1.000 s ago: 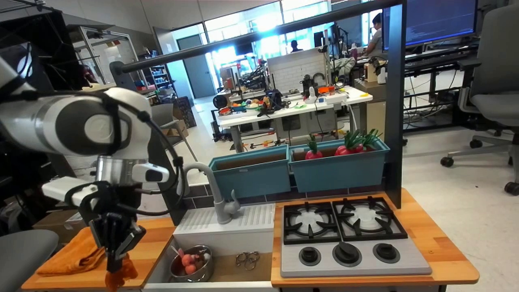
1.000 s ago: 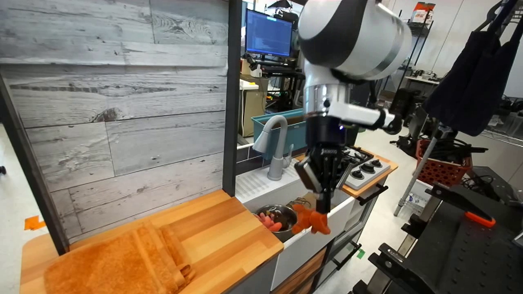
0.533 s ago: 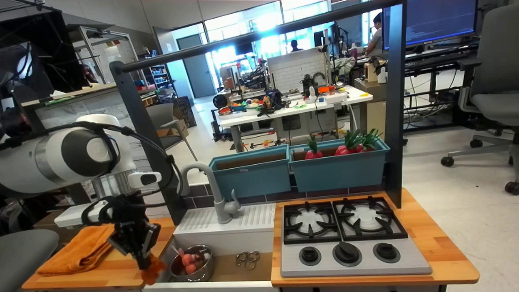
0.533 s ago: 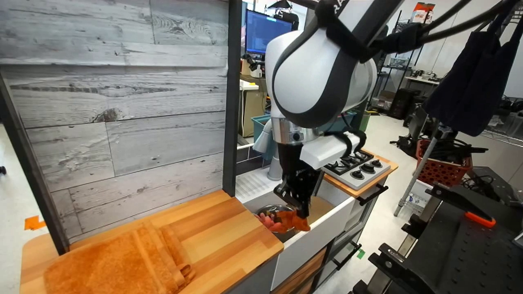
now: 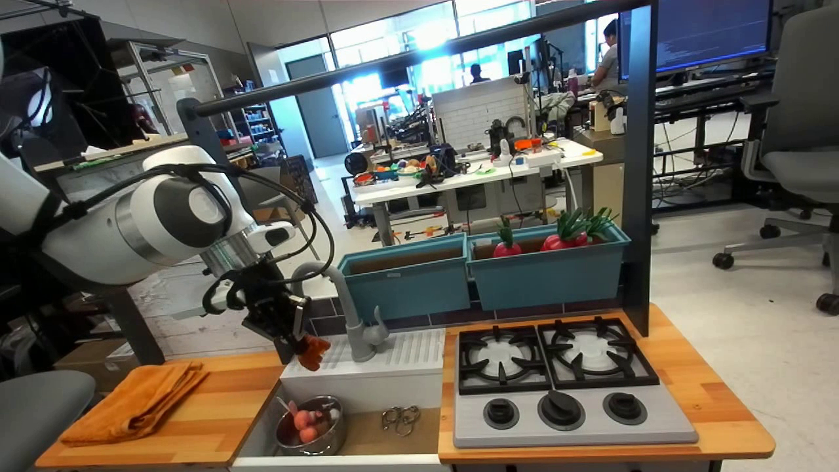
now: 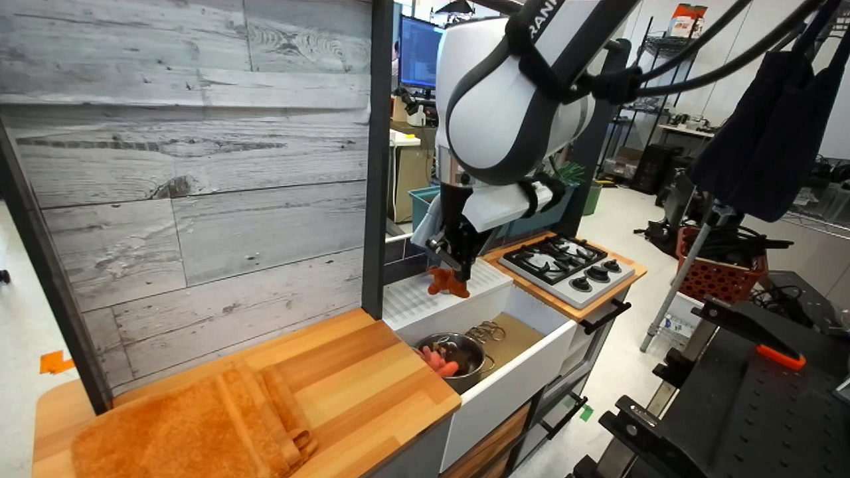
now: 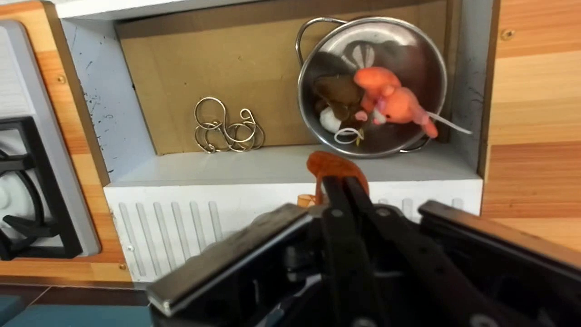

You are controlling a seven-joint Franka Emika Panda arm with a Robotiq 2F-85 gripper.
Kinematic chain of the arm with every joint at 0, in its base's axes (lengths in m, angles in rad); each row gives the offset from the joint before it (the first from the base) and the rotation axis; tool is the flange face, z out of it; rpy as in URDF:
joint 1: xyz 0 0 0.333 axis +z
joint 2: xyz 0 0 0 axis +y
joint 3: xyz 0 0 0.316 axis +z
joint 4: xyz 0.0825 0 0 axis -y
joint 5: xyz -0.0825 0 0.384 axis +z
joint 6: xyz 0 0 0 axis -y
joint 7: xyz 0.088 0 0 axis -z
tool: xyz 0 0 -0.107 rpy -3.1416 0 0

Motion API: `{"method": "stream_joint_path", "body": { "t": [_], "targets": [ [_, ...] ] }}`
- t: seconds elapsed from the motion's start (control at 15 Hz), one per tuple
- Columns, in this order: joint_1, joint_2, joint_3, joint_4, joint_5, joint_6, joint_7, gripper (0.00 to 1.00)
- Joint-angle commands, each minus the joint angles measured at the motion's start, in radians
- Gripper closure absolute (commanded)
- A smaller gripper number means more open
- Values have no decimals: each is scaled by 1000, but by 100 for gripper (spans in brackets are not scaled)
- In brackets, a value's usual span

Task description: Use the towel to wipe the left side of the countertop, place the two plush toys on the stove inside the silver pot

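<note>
Gripper (image 7: 343, 180): clenched on an orange-brown plush toy (image 7: 329, 164), its black fingertips (image 7: 332, 185) side by side on the body; tilted, near the grey faucet (image 5: 359, 344).
Held toy: hangs from the fingertips, seen against the sink's ridged ledge (image 5: 403, 347) in both exterior views, apart from the pot; whether it touches the ledge I cannot tell.
Silver pot (image 7: 424, 63): upright in the white sink (image 5: 387, 390), on a brown floor sheet (image 7: 254, 59), near the wall on the towel's side.
Pot contents: a coral plush toy (image 7: 401, 104), one end over the rim, with a thin white strand (image 7: 451, 124) reaching past it; beside it a brown lump (image 7: 338, 93) and a white rounded piece (image 7: 329, 120), whether joined I cannot tell.
Metal curls (image 7: 227, 134): tangled on the sheet, apart from the pot.
Towel (image 6: 172, 425): orange, folded, flat on the wooden countertop (image 6: 372, 372), well apart from the gripper.
Stove (image 5: 593, 398): across the sink from the towel, with black grates (image 5: 505, 389) and three black knobs (image 5: 561, 410).
Planters (image 5: 406, 295): two, blue-green, set behind sink and stove; one bears red radish-like pieces (image 5: 556, 244) with green tops.
</note>
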State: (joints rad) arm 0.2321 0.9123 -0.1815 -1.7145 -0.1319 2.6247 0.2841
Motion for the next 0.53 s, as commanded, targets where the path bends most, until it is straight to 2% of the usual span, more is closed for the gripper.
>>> {"method": "stream_joint_path", "body": {
  "t": [0.0,0.27,0.47],
  "targets": [
    [9,90,-14,93,2,1,60,99],
    [0,121,5,125,24,-33,81,99],
    [-2,94,27,113,38,-54,82,99]
  ]
}}
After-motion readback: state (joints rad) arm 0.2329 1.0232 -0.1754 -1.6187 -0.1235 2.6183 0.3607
